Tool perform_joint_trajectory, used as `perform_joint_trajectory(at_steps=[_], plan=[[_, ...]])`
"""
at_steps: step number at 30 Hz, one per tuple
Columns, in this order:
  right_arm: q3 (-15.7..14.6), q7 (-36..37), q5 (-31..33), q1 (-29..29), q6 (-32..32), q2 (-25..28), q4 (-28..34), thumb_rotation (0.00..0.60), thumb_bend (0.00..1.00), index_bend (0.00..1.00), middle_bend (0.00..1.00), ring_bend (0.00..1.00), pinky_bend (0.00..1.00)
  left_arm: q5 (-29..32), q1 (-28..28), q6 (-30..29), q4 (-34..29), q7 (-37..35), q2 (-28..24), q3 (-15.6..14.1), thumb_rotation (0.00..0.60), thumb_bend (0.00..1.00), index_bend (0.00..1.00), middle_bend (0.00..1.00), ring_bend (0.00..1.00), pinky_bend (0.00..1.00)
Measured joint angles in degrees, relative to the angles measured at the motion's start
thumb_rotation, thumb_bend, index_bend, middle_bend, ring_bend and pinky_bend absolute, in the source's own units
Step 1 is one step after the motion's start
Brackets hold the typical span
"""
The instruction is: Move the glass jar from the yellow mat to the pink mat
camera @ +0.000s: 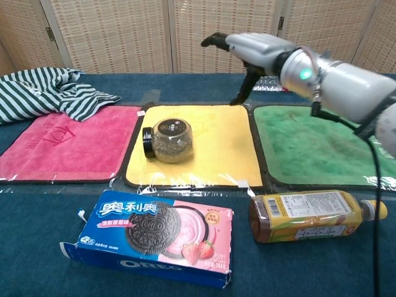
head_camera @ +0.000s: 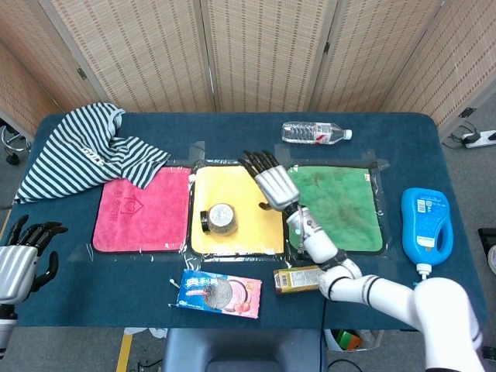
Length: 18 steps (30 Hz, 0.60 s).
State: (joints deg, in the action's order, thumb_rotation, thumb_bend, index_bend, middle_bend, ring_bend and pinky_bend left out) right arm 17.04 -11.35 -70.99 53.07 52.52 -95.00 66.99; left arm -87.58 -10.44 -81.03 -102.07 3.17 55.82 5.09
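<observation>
A glass jar (head_camera: 219, 218) (camera: 168, 140) with a black lid lies on its side on the left part of the yellow mat (head_camera: 252, 229) (camera: 216, 154). The pink mat (head_camera: 143, 209) (camera: 62, 145) lies just left of it. My right hand (head_camera: 267, 177) (camera: 250, 52) hovers open above the yellow mat's back right, clear of the jar. My left hand (head_camera: 19, 260) sits open at the table's front left corner, seen only in the head view.
A green mat (head_camera: 333, 205) lies right of the yellow one. An Oreo box (head_camera: 219, 293) (camera: 154, 238) and a tea bottle (head_camera: 298, 279) (camera: 312, 215) lie near the front edge. A striped shirt (head_camera: 81, 151), a water bottle (head_camera: 316, 132) and a blue detergent bottle (head_camera: 425, 225) are around.
</observation>
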Motion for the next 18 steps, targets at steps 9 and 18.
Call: perform_joint_trajectory(at_steps=[9, 18], plan=[[-3.9, -1.4, -1.8, -12.0, 7.9, 22.4, 22.0, 0.6, 0.09, 0.0, 0.0, 0.0, 0.0, -5.9, -10.0, 9.5, 0.5, -6.2, -1.8, 1.8, 0.6, 0.62, 0.25, 0.25, 0.24, 0.09], [-7.7, 2.8, -7.2, -21.5, 16.3, 34.4, 31.9, 0.6, 0.09, 0.0, 0.0, 0.01, 0.0, -9.1, -22.1, 22.0, 2.0, -11.8, -1.3, 3.3, 0.6, 0.36, 0.26, 0.25, 0.26, 0.1]])
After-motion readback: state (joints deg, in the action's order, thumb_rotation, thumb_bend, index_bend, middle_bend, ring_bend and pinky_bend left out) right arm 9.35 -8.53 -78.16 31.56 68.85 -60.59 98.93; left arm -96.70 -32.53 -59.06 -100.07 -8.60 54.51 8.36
